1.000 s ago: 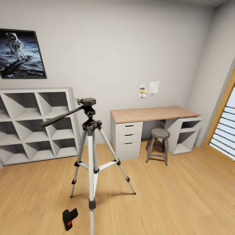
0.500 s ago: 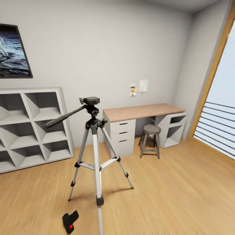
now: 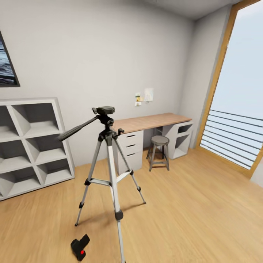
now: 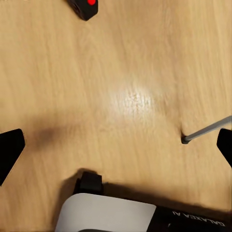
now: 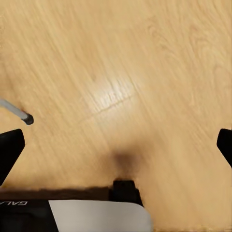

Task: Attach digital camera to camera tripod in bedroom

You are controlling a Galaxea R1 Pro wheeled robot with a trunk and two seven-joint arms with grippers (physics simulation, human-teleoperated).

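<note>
Head view has swung to the right over the last second: the poster (image 3: 6, 62) has slid almost off the left edge, the cube shelf (image 3: 31, 142) is cut there too, and a tall window (image 3: 237, 106) with a wooden frame now takes the right side. That is the viewpoint turning, not the things; the tripod (image 3: 107, 164) stands as it did on the wood floor (image 3: 190, 219), and the camera (image 3: 80, 247) lies on the floor just beside its near leg, to the left, red button up. My guess is the robot is squaring up to reach the camera, with the pickup not yet begun.

Left wrist view catches a corner of the camera at its edge, well apart from the left end effector (image 4: 116, 150), whose fingers are spread wide with only floor and a tripod foot between them. The right end effector (image 5: 116, 150) is likewise released, holding nothing. A tripod foot shows in each wrist view, so the near leg runs close between the arms.

For room: the floor is open to the right toward the window, and the surface (image 3: 151, 122) and stool (image 3: 159, 151) sit far back. The tight spot is the near leg; an arm dropping toward the camera could nudge it.
</note>
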